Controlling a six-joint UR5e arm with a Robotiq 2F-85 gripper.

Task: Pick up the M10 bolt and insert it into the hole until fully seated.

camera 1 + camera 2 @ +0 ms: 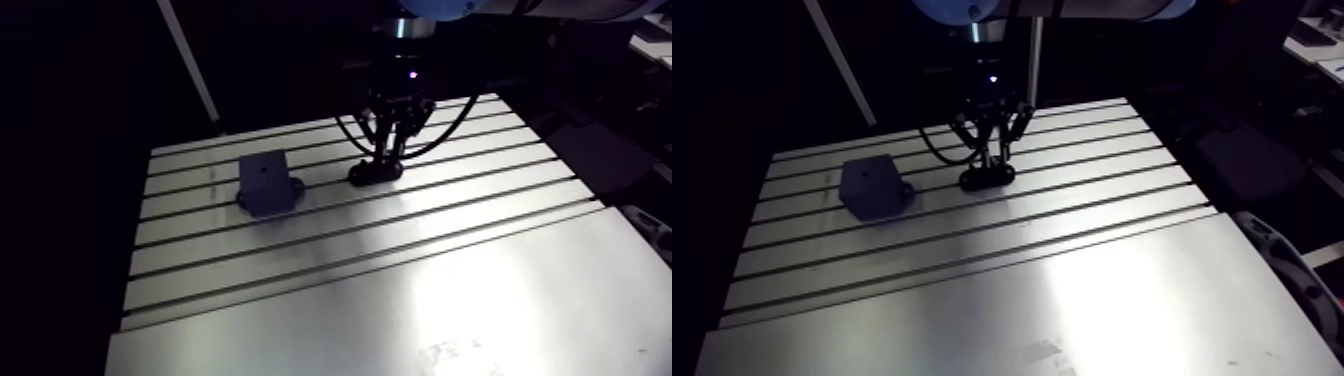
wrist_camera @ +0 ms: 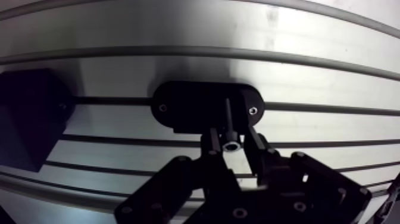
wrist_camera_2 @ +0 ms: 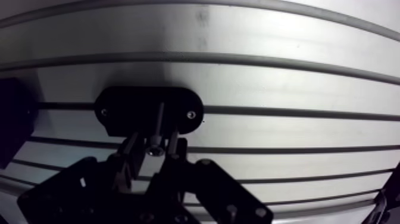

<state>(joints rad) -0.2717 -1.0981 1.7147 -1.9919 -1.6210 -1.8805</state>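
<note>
In the wrist view my gripper (image 2: 231, 145) is shut on a dark bolt (image 2: 229, 122) by its socket head, the shank pointing down and ahead. The bolt's tip hangs over a black oval holder (image 2: 184, 107) that is screwed to the slotted table (image 2: 178, 24). The holder has a small screw at each end. In the arm view the gripper (image 1: 388, 150) stands upright just over the holder (image 1: 375, 173) at the table's far middle. Whether the bolt's tip touches the holder I cannot tell.
A dark block (image 1: 266, 185) on a flanged base stands on the table (image 1: 400, 300) to the left of the holder, about a hand's width away. It shows beside the gripper in the wrist view as a black block (image 2: 27, 119). Long slots run across the table.
</note>
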